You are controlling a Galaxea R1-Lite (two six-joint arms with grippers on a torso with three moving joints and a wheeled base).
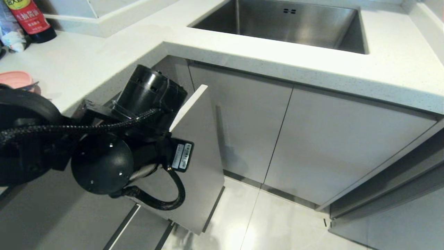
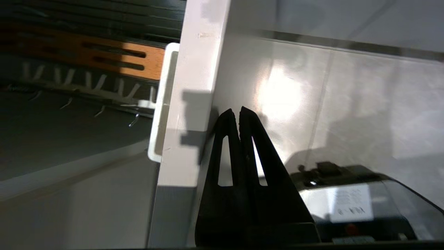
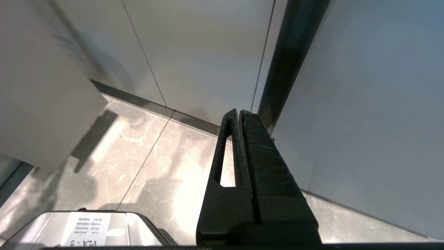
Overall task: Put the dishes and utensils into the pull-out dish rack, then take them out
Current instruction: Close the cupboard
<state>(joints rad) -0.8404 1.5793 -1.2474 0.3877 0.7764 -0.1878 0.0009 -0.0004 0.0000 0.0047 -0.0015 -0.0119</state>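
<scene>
Brushed steel sink; glossy floor tiles; wooden strip.

Pull-out dish rack grey front juts out at 7 o'clock, left arm crowding it. Left gripper, fingers together, beside front's white edge. Floor open at 5 o'clock. Sink clear, 12 o'clock.
</scene>
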